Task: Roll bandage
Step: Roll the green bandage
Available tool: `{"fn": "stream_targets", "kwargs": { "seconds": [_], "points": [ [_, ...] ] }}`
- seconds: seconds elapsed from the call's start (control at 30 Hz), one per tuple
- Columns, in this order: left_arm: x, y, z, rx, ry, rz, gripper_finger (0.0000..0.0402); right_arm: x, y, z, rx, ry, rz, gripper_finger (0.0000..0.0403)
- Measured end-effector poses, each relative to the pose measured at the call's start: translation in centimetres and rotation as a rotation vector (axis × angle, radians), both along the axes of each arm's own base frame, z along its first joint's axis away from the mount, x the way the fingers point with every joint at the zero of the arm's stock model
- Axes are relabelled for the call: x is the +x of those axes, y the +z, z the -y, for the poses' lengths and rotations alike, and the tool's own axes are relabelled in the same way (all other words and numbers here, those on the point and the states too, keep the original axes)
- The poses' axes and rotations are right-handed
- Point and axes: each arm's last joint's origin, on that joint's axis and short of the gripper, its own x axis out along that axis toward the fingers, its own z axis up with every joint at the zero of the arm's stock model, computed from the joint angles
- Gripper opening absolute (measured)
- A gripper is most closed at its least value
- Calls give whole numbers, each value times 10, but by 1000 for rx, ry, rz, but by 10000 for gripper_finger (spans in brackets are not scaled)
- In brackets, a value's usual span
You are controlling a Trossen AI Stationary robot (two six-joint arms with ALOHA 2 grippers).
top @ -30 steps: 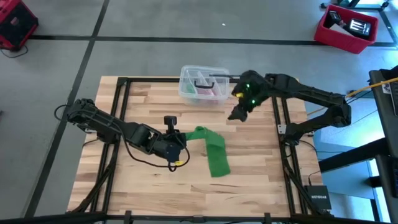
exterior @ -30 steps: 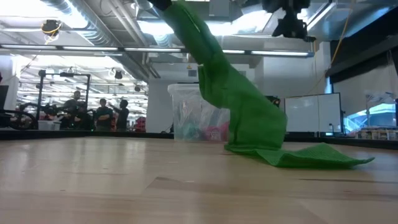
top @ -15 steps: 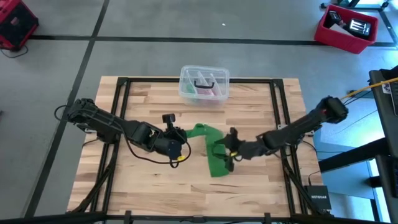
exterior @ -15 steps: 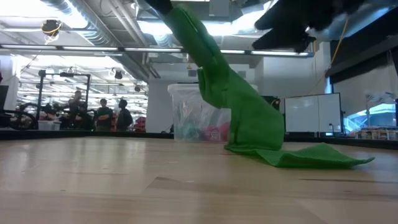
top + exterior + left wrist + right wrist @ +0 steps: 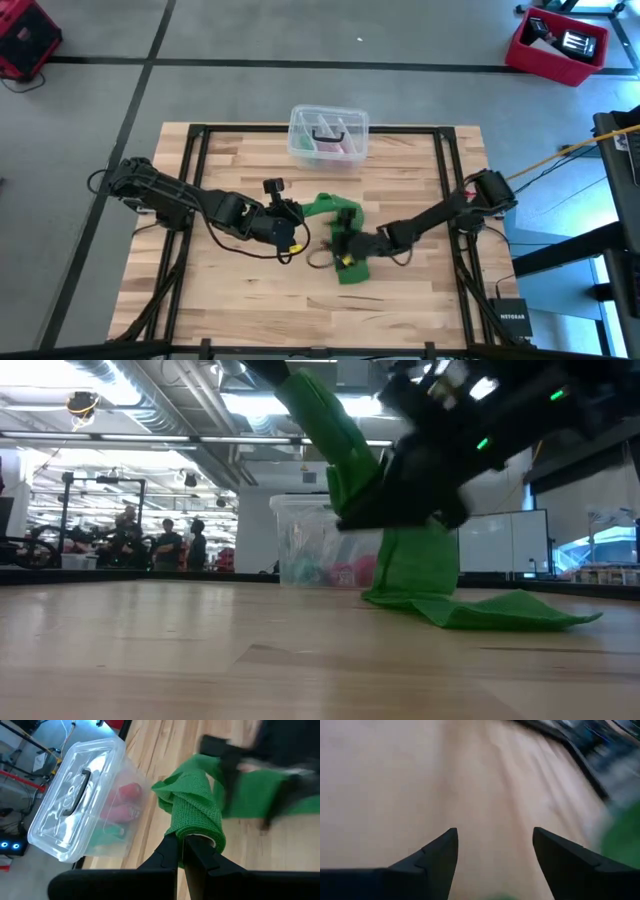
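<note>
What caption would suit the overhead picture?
Left gripper pinches the green bandage while the open right gripper reaches over it.

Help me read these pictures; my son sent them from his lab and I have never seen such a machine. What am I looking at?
Two dark robot arms work at a wooden table. One picture looks straight down, one looks level across the tabletop, and two come from cameras on the arms' wrists. The left gripper is shut on one end of a bright green elastic fabric bandage, holding it up while the other end lies on the wood. The right gripper is open, holding nothing, low over the table beside the bandage. Behind stands a clear plastic lidded box with pink and green items.
</note>
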Motion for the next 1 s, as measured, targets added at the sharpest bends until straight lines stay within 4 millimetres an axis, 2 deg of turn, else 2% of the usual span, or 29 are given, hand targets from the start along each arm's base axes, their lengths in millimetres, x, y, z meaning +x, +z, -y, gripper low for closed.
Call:
{"fn": "stream_targets", "kwargs": {
  "seconds": [0.13,0.27,0.4,0.5,0.57,0.63,0.7,0.8,1.0],
  "points": [
    [-2,-1,4,-3,-5,-9,1,-12,0,5,-162,-166,-234,257],
    [-5,-1,11,-7,-28,-12,1,-36,32,-1,-324,-248,-376,257],
    [-9,-2,24,-47,-87,-29,1,-68,65,8,-368,-321,-433,257],
    [-14,-3,35,-50,-127,-34,1,-86,89,20,-275,-415,-369,257],
    [-15,-3,39,-51,-139,-34,1,-88,101,20,-112,-411,-281,257],
    [-16,-3,39,-64,-128,-27,1,-84,107,11,70,-328,-169,257],
    [-15,-3,37,-74,-109,-19,1,-76,104,-2,233,-194,-69,257],
    [-13,-3,32,-79,-82,-12,1,-67,84,-15,359,-83,22,257],
    [-12,-3,30,-83,-69,-7,1,-55,32,-19,361,-195,27,257]
  ]
}}
